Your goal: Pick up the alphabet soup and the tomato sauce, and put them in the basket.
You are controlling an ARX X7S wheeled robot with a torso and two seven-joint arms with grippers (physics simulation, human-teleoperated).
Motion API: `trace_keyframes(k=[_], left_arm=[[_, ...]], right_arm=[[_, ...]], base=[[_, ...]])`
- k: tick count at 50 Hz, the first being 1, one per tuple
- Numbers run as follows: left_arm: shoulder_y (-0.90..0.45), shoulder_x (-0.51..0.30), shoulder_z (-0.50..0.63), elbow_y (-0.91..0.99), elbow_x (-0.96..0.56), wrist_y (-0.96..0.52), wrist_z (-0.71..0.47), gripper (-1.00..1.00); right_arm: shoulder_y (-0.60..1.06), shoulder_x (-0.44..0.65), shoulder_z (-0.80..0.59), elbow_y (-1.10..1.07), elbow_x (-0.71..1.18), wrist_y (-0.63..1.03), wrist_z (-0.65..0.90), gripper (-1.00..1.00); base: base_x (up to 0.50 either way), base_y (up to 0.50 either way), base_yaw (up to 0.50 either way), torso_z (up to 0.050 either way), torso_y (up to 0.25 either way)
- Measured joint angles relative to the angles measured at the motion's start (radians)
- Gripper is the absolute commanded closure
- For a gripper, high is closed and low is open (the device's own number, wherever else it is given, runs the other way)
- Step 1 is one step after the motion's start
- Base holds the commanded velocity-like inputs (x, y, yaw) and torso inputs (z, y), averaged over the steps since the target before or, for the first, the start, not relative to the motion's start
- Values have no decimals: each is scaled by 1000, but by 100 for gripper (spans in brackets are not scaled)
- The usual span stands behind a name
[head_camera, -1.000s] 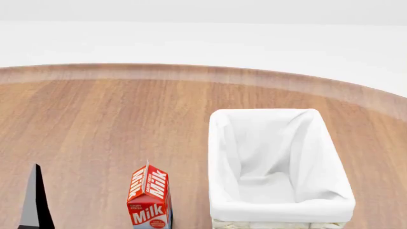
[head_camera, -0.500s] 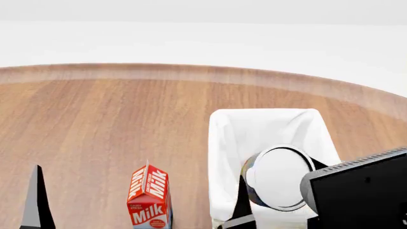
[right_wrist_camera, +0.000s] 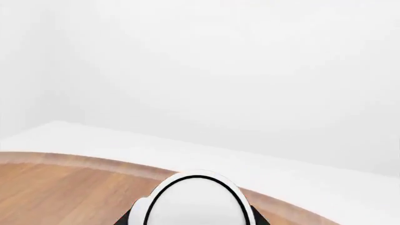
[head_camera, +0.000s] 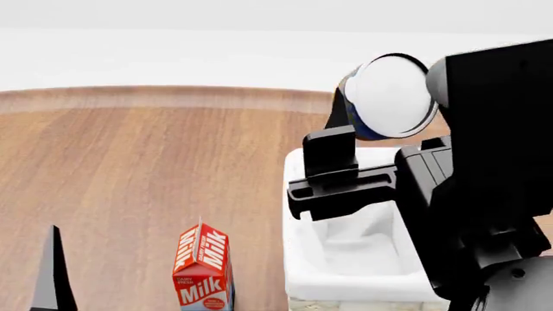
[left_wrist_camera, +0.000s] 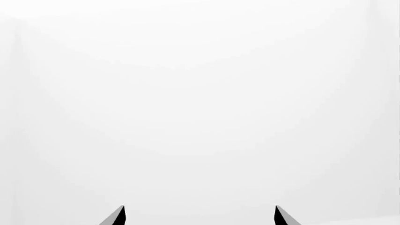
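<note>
One can is up in the air.
Right gripper (head_camera: 380, 123) squeezes the alphabet soup (head_camera: 389, 97) high over the basket (head_camera: 298, 259); a loose squeeze could drop it outside. Left gripper (left_wrist_camera: 198, 216) is spread apart, empty.

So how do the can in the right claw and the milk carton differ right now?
The can is round with a blue side and plain white end; the milk carton is boxy, red and white, printed "Milk". The can is held aloft, tipped toward the camera, over the basket; the carton stands upright on the table. Both are small grocery containers.
</note>
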Motion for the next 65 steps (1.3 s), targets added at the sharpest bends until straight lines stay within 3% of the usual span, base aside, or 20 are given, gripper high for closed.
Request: trace_keyframes(k=[16, 30, 65], left_arm=[[5, -4, 2, -9, -3, 14, -3, -100], [3, -6, 4, -15, -6, 16, -6, -100], [17, -14, 4, -43, -14, 55, -10, -100]], right_arm=[[-10, -184, -4, 279, -33, 4, -61, 100], [-53, -272, 1, 485, -37, -29, -111, 100], [-341, -477, 45, 817, -43, -305, -205, 100]], base=[[0, 0, 0, 0, 1], [0, 0, 0, 1, 1], [0, 0, 0, 0, 1]])
